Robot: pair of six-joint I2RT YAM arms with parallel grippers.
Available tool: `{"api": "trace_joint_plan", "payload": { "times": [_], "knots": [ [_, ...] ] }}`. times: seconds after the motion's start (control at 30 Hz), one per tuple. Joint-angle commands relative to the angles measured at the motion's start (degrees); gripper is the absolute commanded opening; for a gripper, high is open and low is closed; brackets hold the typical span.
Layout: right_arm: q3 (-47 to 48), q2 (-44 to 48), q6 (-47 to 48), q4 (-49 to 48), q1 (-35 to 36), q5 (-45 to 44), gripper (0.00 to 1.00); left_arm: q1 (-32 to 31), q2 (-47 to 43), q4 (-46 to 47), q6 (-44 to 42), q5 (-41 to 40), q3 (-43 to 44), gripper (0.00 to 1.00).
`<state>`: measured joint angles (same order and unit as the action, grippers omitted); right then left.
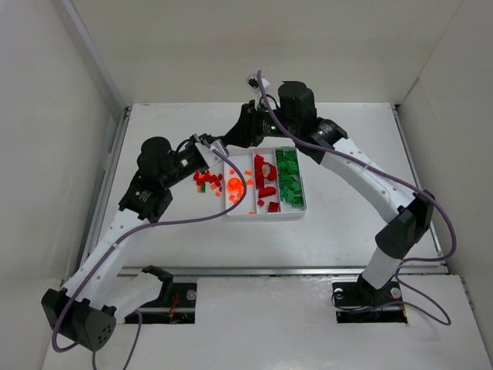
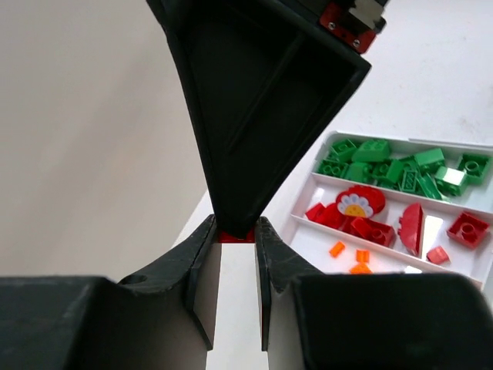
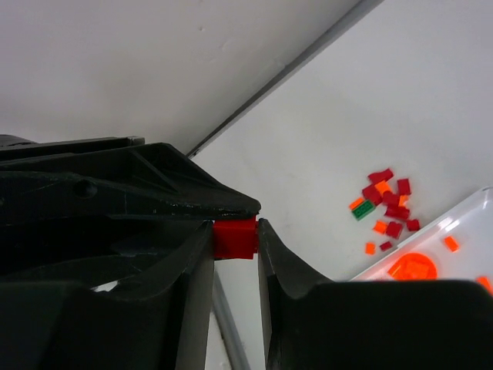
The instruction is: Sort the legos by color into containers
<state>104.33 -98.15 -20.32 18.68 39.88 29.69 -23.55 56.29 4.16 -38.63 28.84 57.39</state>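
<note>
In the right wrist view, a small red brick (image 3: 235,237) sits squarely between the tips of the right gripper (image 3: 235,247). Both fingers (image 3: 196,262) press against its sides, so the jaws stand narrow and closed on it. The brick is bright red, blocky and plain-faced from this angle, and it is held up off the white table (image 3: 400,92). The left gripper (image 3: 231,214) reaches in from the left, with its pointed tip on the brick's upper edge. On the table, a loose cluster (image 3: 387,204) of dark red and orange pieces with one green one lies near the left wall of the white tray (image 3: 470,220). An orange round piece (image 3: 412,267) rests just inside that wall.

In the left wrist view, the left gripper's fingers stand almost together. Only a sliver of the red brick shows at their tips, because the right gripper's black body comes down over the rest. They appear to pinch it, though the contact is mostly hidden. To the right, the tray holds green pieces (image 2: 400,166) in its far compartment and dark red pieces (image 2: 470,229) in the middle one, among them a round one printed with a white and yellow flower (image 2: 357,203). Orange bits (image 2: 350,254) lie in the nearest compartment.

In the top view, the two grippers meet tip to tip just beyond the tray's far left corner, where the brick is too small to make out. The compartments read orange on the left, dark red in the middle and green on the right. The loose cluster lies beside the tray's left wall.
</note>
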Motion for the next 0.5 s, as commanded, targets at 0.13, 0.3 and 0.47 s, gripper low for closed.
{"api": "trace_joint_plan", "payload": {
  "times": [0.13,0.3,0.47],
  "knots": [
    [-1.7,5.2,-2.0,-5.1,-7.3,3.2,0.00,2.7,-1.4,-7.3,-3.4,-7.2,-5.3,0.00],
    [-2.9,5.2,-2.0,-5.1,-9.6,3.2,0.00,2.7,-2.0,-7.9,-4.5,-6.5,-5.9,0.00],
    [-3.6,5.8,-2.5,-5.1,-11.2,3.2,0.00,2.7,-2.0,-9.9,-5.9,-7.0,-5.9,0.00]
  ]
}}
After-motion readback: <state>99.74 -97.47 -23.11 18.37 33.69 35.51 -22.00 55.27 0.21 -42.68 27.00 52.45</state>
